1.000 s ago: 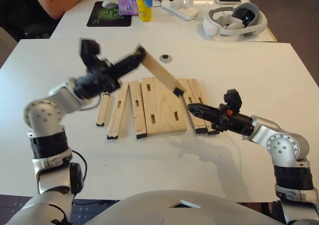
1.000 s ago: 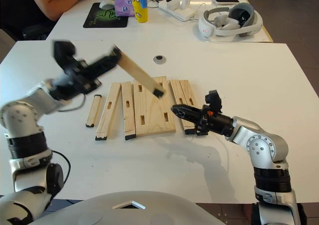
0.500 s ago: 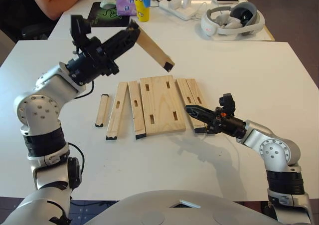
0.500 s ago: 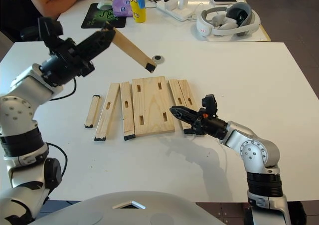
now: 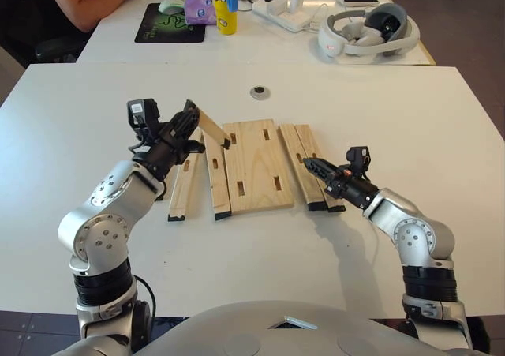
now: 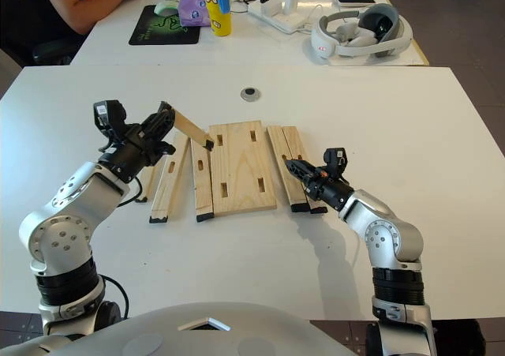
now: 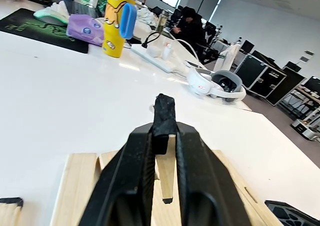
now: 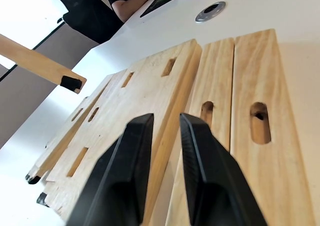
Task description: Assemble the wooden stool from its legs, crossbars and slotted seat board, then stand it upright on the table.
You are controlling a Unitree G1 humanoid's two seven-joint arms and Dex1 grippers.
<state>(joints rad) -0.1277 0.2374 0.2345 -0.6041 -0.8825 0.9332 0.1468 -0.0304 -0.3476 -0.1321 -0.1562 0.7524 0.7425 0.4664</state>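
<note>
Stool crossbar [image 5: 211, 127] looks light, stiff, kinda slick wood
Left gripper [image 5: 188, 123] pinches one end; I'd guess mid-length holds steadier. Right gripper [image 5: 312, 165] fingers parted, empty, by the seat board [image 5: 256, 166].

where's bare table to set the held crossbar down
Bare table lies in front of the seat board, between both arms, and far right past the right gripper. Crowded: the loose legs left of the board, under the crossbar in the left gripper.

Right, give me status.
Left gripper shut on crossbar, tilted, tip near seat board. Right gripper open, low at board's right edge. Nothing joined yet.
</note>
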